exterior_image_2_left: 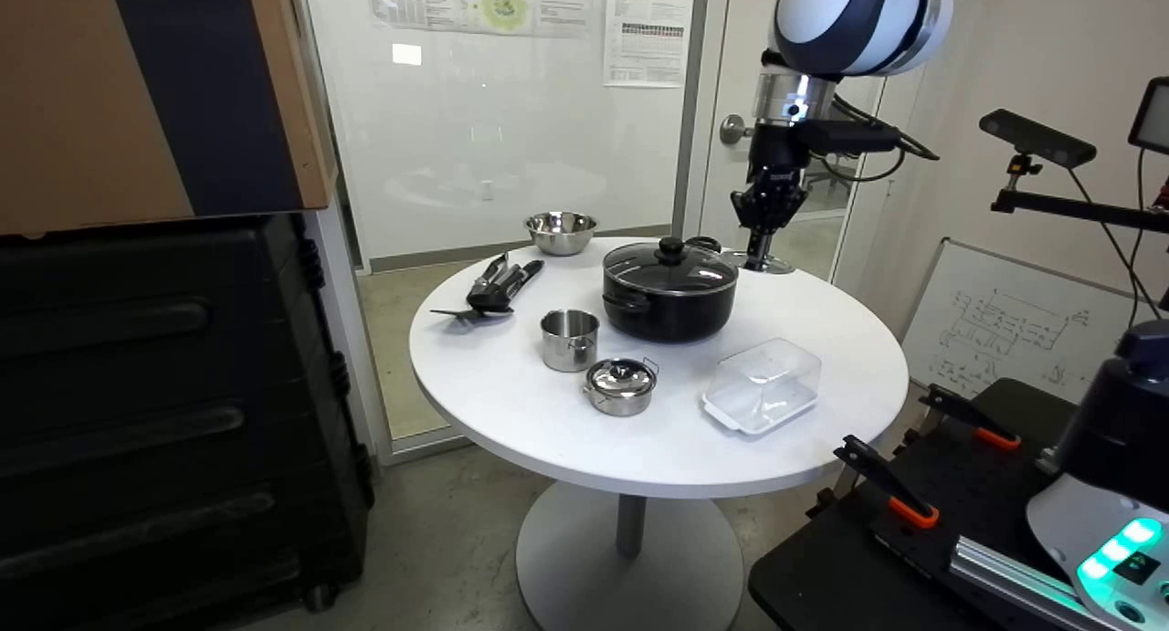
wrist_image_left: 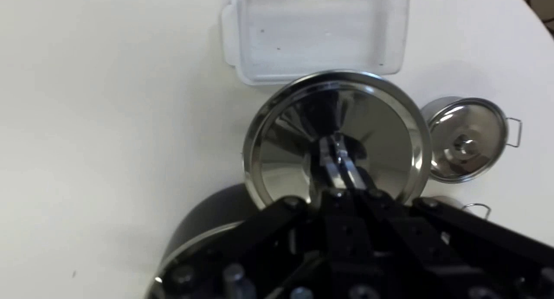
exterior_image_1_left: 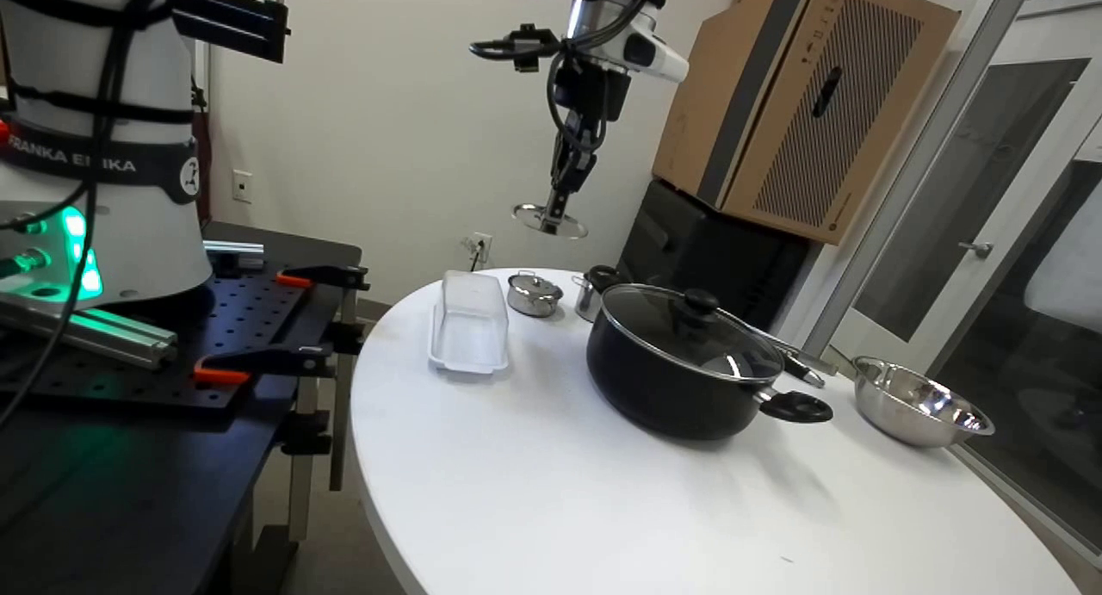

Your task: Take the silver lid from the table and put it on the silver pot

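Fingers point(exterior_image_1_left: 558, 204) clamped on lid point(wrist_image_left: 385, 136) at its centre. Lid's in the air, off black pot point(exterior_image_1_left: 667, 387) toward robot base point(exterior_image_1_left: 138, 246): round, same width every way, top up, roughly level, rim clear all round. Silver pot point(exterior_image_2_left: 570, 346) upright, uncovered, near black pot, between it and edge of tabletop point(exterior_image_1_left: 516, 492). Widest bare stretch: black pot's opposite side.

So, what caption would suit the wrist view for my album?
Gripper holding a silver lid over the table; clear box, small lidded pot and part of a black pot in view.
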Action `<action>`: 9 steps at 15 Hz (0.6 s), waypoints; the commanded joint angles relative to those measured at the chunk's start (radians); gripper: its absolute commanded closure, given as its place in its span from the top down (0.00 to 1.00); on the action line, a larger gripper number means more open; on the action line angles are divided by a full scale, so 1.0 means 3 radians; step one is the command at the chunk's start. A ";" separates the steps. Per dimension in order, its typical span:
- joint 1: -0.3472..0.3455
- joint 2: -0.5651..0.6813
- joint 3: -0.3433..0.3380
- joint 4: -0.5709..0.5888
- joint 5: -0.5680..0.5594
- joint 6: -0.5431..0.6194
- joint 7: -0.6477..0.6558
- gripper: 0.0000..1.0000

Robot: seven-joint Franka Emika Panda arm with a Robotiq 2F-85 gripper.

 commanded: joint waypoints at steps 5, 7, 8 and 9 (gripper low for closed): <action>0.0300 0.0171 0.0257 0.0539 0.0098 0.0251 0.0371 0.00; 0.0300 0.0081 0.0249 0.0434 0.0052 0.0205 0.0335 0.02; 0.0300 0.0099 0.0250 0.0475 0.0052 0.0207 0.0337 0.02; 0.0298 0.0114 0.0249 0.0493 0.0052 0.0210 0.0337 0.02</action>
